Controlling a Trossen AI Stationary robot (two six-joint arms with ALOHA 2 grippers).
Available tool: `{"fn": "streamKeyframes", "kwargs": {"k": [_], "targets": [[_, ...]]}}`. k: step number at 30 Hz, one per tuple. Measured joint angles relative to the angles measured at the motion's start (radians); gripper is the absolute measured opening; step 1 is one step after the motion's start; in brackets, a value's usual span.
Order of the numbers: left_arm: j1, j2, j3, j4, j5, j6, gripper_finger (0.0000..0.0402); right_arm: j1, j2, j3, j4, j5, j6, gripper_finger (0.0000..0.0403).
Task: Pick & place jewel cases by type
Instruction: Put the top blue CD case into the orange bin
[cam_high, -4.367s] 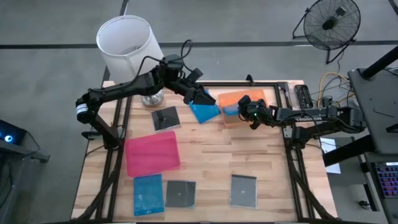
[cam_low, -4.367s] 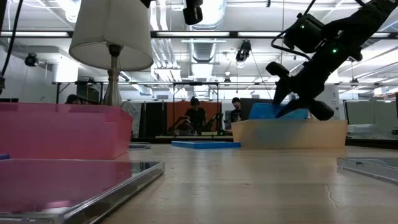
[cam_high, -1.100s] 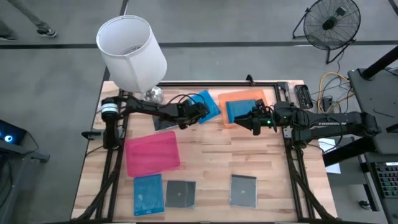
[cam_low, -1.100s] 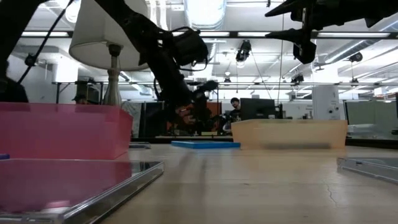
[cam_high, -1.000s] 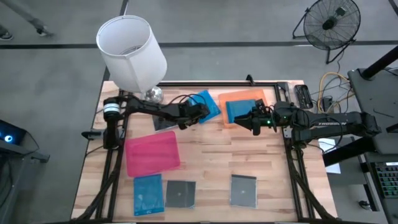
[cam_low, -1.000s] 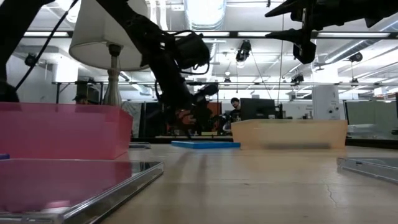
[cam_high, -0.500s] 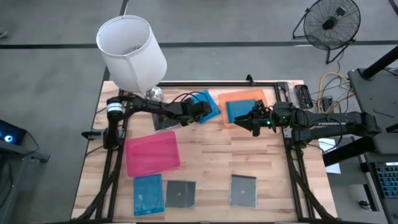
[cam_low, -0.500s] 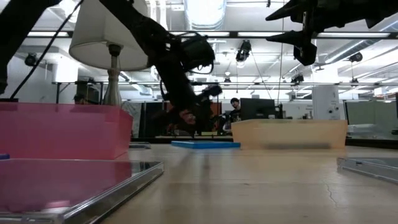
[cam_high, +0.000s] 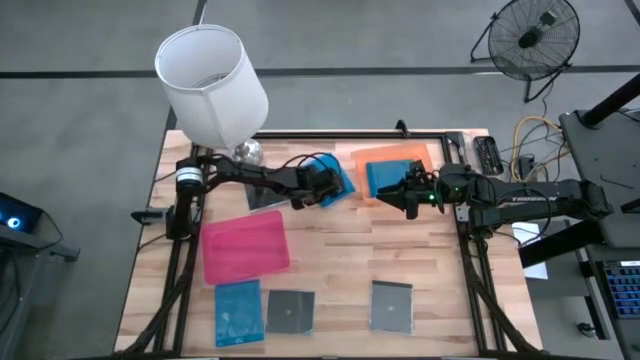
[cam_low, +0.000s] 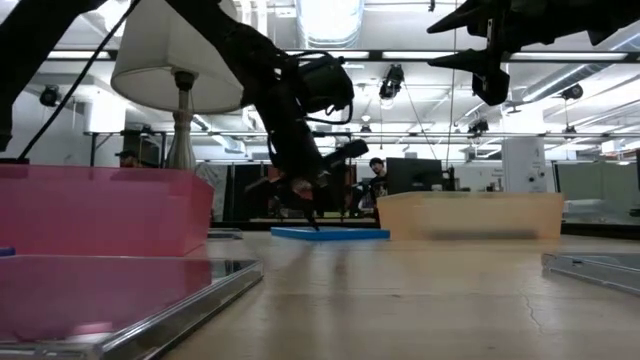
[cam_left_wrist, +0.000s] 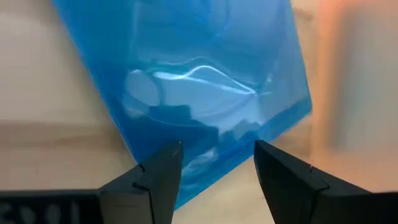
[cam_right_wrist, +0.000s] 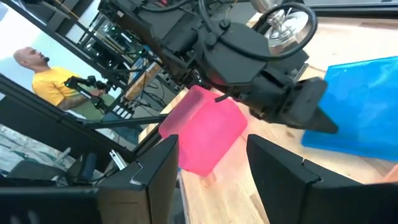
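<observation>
A translucent blue jewel case (cam_left_wrist: 199, 74) lies flat on the table (cam_high: 350, 250), just left of the orange tray (cam_high: 400, 155). My left gripper (cam_high: 332, 188) slants down over this case's near-left edge. It is open, with both fingers (cam_left_wrist: 158, 177) close above the case (cam_low: 330, 234); no touch shows. Another blue case (cam_high: 385, 177) rests in the orange tray. My right gripper (cam_high: 393, 195) hangs open in the air at the tray's near-left corner, holding nothing (cam_right_wrist: 211, 174). A dark case (cam_high: 262, 198) lies partly under my left arm.
The pink tray (cam_high: 246, 245) stands left of centre. Along the near edge lie a blue case (cam_high: 238, 312) and two dark cases (cam_high: 290, 311), (cam_high: 392, 305). A white-shaded lamp (cam_high: 212, 70) stands at the far left corner. People show in the room beyond.
My left gripper has moved far down, closer over the blue case, rolling slightly as it went. Its fingers stay open. The right arm has moved up and sideways.
</observation>
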Motion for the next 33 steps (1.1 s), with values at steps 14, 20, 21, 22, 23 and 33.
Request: {"fn": "streamKeyframes", "kwargs": {"k": [14,20,21,22,23,33], "targets": [[-0.098,-0.008,-0.001,-0.03,0.024,-0.002,0.0186,0.0,0.0,0.0,0.002,0.01,-0.002,0.0185],[-0.155,-0.008,-0.001,-0.029,0.023,-0.027,0.0186,0.0,0.001,0.0,0.003,0.011,0.006,0.0185],[-0.164,-0.008,-0.001,-0.029,0.023,-0.027,0.0186,0.0,0.001,0.0,0.003,0.011,0.006,0.0185],[-0.174,-0.008,-0.001,-0.029,0.023,-0.027,0.0186,0.0,0.002,0.0,0.003,0.011,0.008,0.0185],[-0.185,-0.008,-0.001,-0.029,0.023,-0.028,0.0186,0.0,0.002,0.0,0.002,0.011,0.016,0.0185],[-0.294,-0.006,0.015,-0.024,0.028,-0.026,0.0186,0.036,0.003,0.0,-0.057,0.02,0.282,0.0178]]}}
